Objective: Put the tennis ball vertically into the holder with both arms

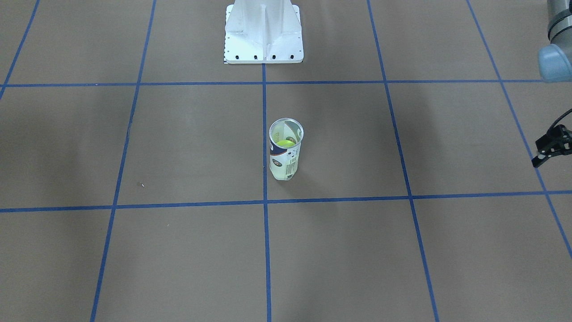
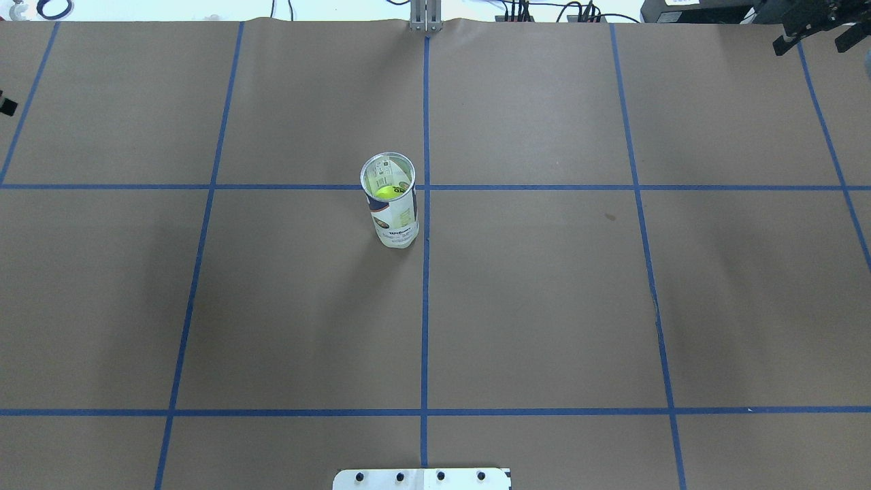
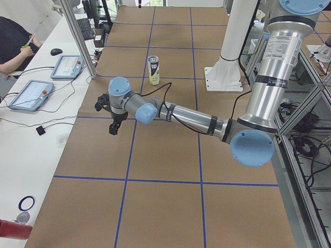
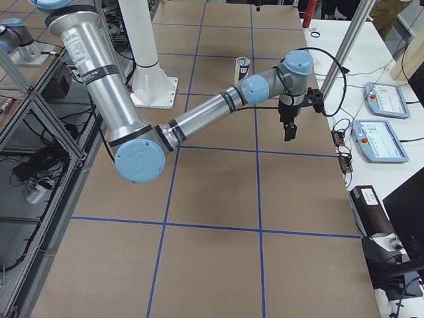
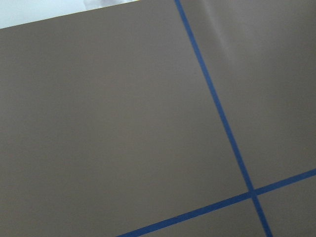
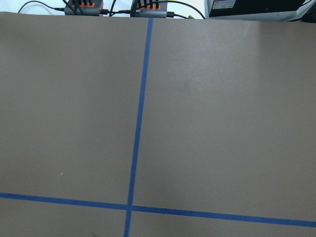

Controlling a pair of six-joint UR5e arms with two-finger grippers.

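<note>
Base plate (image 2: 422,478) of the white pedestal sits at the near table edge in the overhead view, across the centre tape line. Table (image 2: 544,306) is covered in brown paper marked with a blue tape grid.

Holder (image 2: 393,216) stands upright farther out with its mouth up. It is just left of the centre line in the overhead view, beside that line's crossing with a transverse line. Nothing touches it. Tennis ball (image 2: 384,192), yellow-green, sits inside the holder below the rim and shows through the open mouth.

Left arm (image 3: 191,120) reaches over the table's left end. The left gripper (image 1: 547,151) points down above the paper, well apart from the holder. Its fingers are spread.

Right arm (image 4: 199,116) reaches toward the far right corner. The right gripper (image 2: 815,37) hangs there with its fingers spread apart, holding nothing, well apart from the holder.

Both wrist views show mostly paper and tape lines.

Cables (image 2: 544,10) run along the far table edge. Teach pendants (image 3: 31,94) lie on a white side bench, where a person (image 3: 13,44) sits.
</note>
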